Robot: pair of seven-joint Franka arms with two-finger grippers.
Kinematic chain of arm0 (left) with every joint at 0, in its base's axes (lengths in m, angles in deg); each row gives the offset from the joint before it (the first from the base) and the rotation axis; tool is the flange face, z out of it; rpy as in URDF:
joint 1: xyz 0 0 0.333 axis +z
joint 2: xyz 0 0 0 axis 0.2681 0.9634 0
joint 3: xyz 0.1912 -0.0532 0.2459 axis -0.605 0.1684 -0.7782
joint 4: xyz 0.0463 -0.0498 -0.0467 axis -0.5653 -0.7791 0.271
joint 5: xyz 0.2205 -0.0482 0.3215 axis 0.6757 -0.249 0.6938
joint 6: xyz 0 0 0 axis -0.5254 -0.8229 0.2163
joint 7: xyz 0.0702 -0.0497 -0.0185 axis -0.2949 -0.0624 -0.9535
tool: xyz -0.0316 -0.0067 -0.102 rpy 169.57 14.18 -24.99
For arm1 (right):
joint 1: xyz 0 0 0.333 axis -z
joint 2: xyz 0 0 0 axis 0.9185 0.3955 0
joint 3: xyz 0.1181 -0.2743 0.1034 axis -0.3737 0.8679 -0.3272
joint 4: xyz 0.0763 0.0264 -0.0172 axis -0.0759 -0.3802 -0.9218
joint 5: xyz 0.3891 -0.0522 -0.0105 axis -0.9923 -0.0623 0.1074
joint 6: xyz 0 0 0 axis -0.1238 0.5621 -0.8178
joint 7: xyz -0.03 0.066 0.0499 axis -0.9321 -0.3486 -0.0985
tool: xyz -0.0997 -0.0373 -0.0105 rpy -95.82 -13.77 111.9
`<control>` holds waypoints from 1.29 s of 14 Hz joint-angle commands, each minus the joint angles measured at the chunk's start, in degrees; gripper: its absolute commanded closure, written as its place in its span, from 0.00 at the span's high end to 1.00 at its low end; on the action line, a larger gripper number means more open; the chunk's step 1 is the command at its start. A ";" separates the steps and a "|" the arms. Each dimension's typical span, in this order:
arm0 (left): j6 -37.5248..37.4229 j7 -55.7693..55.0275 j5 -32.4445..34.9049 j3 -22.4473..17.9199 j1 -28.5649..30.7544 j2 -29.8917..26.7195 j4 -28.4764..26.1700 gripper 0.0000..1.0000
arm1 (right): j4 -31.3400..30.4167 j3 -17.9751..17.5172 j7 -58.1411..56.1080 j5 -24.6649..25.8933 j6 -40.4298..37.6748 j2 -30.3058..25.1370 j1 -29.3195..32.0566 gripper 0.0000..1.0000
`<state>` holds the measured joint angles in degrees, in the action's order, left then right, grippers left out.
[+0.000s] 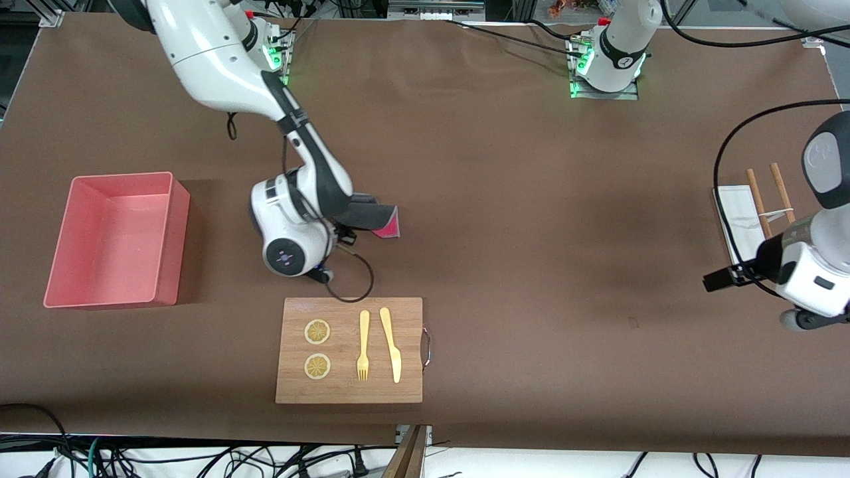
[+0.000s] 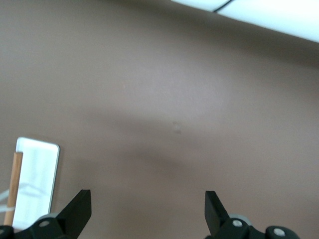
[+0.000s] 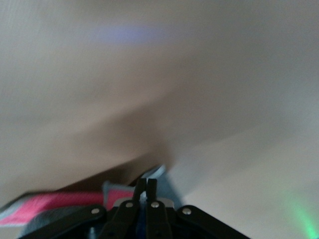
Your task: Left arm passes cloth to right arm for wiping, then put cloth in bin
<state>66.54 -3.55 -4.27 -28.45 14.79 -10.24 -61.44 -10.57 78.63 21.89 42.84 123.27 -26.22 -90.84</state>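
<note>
Two black fingers point(image 3: 147, 191) of the right gripper point(image 1: 345, 232) are pressed together, and we see them pinching the soft dark grey cloth with a red reverse side point(image 1: 374, 220). In the right wrist view the cloth point(image 3: 55, 206) shows red and grey just beside the closed fingertips. In the front view the cloth spreads out from under the white right arm point(image 1: 292, 199), over the brown table cover point(image 1: 531, 199), its red corner turned up at the end toward the left arm.

The left gripper point(image 2: 148, 211) has its jaws spread wide with nothing between them, as we see in the left wrist view. It hangs over the brown cover at the left arm's end of the table, beside a small white tray with wooden pegs point(image 1: 747, 212); there the left arm point(image 1: 820, 265) is moving.

Outward from the cloth, we find a rectangular wooden board point(image 1: 348, 350) nearer to the front camera, bearing two round lemon slices point(image 1: 317, 348), a yellow fork point(image 1: 363, 345) and a yellow knife point(image 1: 391, 343). The pink rectangular plastic bin point(image 1: 116, 239) stands toward the right arm's end of the table, well apart from the cloth.
</note>
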 commanded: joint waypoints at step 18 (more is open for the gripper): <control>3.67 2.98 -1.49 8.34 2.17 -29.73 -35.96 1.00 | 0.62 14.92 -24.98 4.53 -4.05 -2.76 -0.28 0.00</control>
<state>72.12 -0.61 -4.77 -20.11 16.87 -39.39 -97.49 -9.90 93.50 -8.37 48.47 117.82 -29.04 -87.86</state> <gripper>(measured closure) 0.000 0.987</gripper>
